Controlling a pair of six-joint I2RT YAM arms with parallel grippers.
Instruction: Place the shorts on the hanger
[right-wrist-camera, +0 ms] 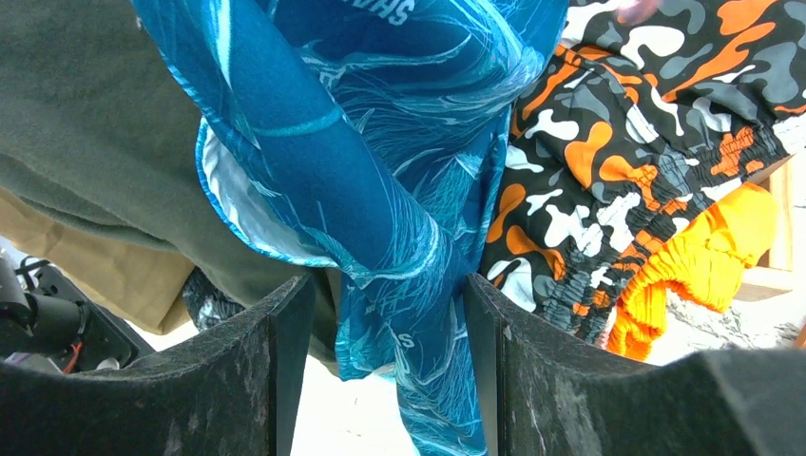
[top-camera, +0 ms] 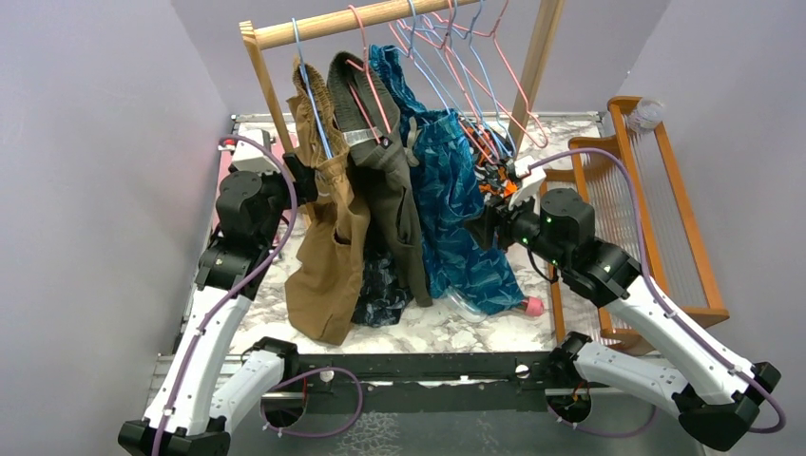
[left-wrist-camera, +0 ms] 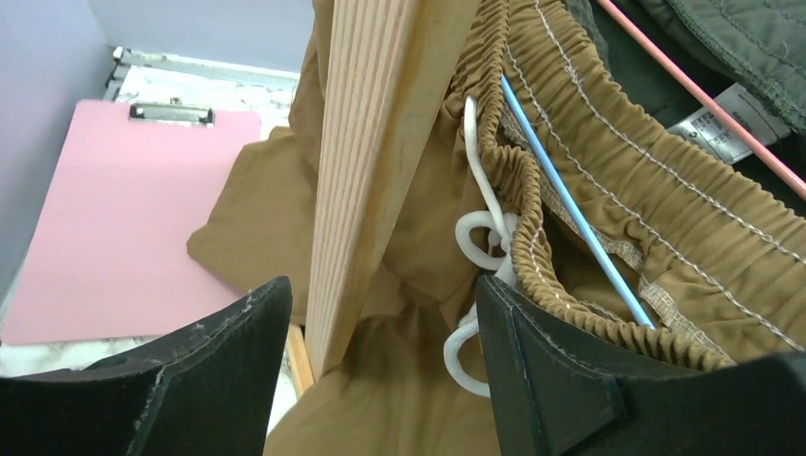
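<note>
Shiny teal-blue shorts (top-camera: 451,199) with a wavy paler print hang in the middle of the overhead view from a round wooden rail (top-camera: 352,24). Their slick cloth falls in long folds to the marble-patterned table (top-camera: 428,332). Thin wire hangers crowd the rail above them. A light-blue hanger (top-camera: 428,68) slants down toward their top, though I cannot tell whether it carries them. To their left hang a matte olive garment (top-camera: 385,190) and tan shorts (top-camera: 328,247) with a ribbed, gathered waistband.

The right gripper (right-wrist-camera: 387,285) has its black fingers spread apart. A glossy fold of the shorts dangles between them, lying against the finger on the frame's right, not pinched. Blotchy orange, black and white cloth (right-wrist-camera: 589,190) fills the upper right of that view.

The left gripper (left-wrist-camera: 380,285) is also spread wide and holds nothing. It straddles a grooved wooden post (left-wrist-camera: 380,142), with the tan waistband and a white cord loop (left-wrist-camera: 475,233) just beside one finger
</note>
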